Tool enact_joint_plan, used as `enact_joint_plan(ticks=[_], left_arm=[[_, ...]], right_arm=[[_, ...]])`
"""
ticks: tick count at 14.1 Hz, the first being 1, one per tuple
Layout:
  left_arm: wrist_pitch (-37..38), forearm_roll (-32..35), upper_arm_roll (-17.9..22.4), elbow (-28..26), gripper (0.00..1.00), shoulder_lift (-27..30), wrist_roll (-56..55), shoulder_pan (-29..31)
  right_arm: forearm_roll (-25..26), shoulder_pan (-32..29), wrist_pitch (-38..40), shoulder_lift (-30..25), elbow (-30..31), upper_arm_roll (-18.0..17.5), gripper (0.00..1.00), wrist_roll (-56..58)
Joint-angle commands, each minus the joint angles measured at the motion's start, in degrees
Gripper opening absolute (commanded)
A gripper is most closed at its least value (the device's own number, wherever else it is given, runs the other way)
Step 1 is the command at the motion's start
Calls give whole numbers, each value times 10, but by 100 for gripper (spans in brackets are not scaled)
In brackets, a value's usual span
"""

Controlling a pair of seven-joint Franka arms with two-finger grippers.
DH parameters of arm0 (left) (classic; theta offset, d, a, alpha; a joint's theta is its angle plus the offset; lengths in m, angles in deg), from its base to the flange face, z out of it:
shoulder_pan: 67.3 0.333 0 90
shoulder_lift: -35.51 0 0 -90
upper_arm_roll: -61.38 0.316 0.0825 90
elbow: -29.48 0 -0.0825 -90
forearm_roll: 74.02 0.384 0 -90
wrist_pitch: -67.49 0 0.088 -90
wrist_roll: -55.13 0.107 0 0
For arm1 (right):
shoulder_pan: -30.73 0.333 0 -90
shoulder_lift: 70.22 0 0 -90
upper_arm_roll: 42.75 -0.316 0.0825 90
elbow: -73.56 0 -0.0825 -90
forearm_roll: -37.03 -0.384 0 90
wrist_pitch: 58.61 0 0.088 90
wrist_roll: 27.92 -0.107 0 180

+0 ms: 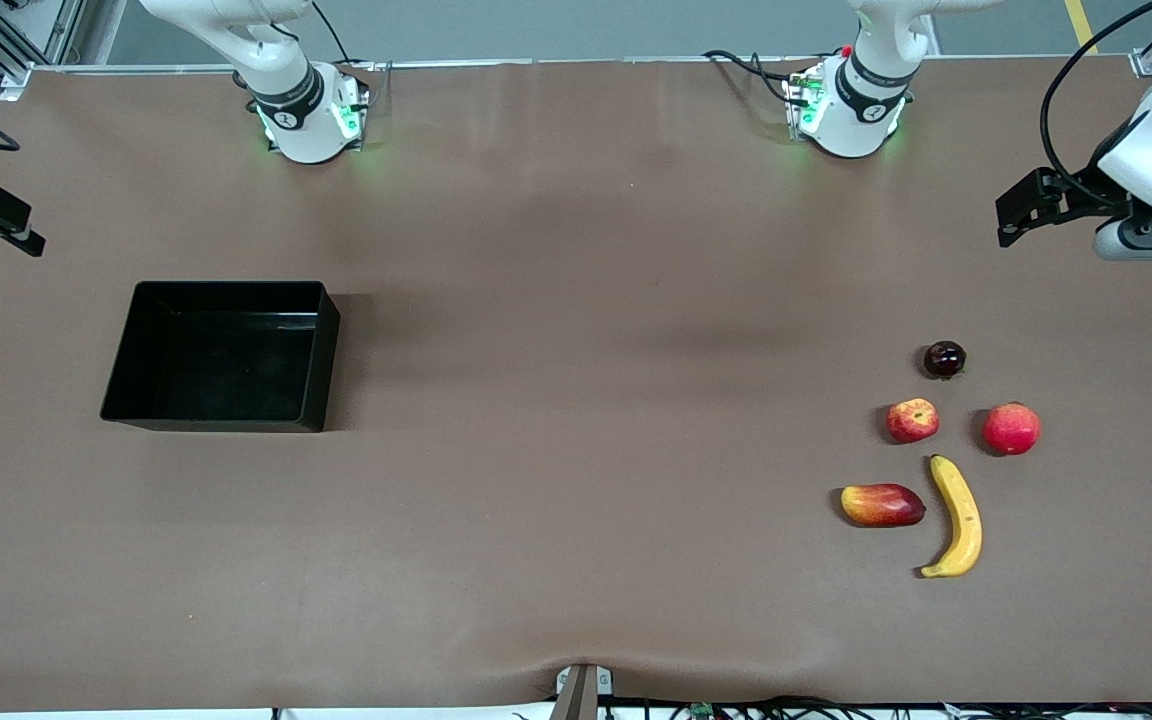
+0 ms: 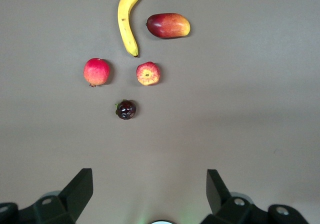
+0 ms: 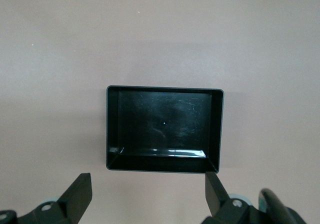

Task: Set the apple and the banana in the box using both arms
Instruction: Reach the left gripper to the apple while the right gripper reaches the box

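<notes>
The apple (image 1: pixel 912 420) (image 2: pixel 148 73), small and red with a pale yellow patch, lies among other fruit toward the left arm's end of the table. The yellow banana (image 1: pixel 958 517) (image 2: pixel 126 21) lies beside it, nearer the front camera. The black box (image 1: pixel 331 350) (image 3: pixel 162 163) stands with nothing in it toward the right arm's end. My left gripper (image 2: pixel 150 176) hangs open, high over bare table beside the fruit. My right gripper (image 3: pixel 148 181) hangs open, high over bare table beside the box. Neither holds anything.
A larger red-pink round fruit (image 1: pixel 1011 428) (image 2: pixel 96 71) sits beside the apple. A red-and-yellow mango-like fruit (image 1: pixel 882 505) (image 2: pixel 168 25) lies next to the banana. A dark purple fruit (image 1: pixel 944 359) (image 2: pixel 125 109) sits farther from the front camera than the apple.
</notes>
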Motion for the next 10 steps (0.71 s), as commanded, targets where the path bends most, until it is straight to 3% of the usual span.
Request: enact_joint_plan(ticks=[1, 5, 7, 10], left_arm=[[12, -10, -3, 17, 100, -7, 0, -1], [-1, -11, -4, 16, 100, -40, 2, 8], [-86, -4, -1, 10, 100, -83, 6, 11], [-153, 0, 3, -14, 100, -146, -4, 15]], right_arm=[[-2, -2, 8, 5, -11, -4, 100, -23], [-2, -7, 7, 9, -11, -4, 100, -19], [-2, -9, 7, 12, -11, -3, 100, -20], [-3, -10, 8, 27, -10, -2, 100, -19]])
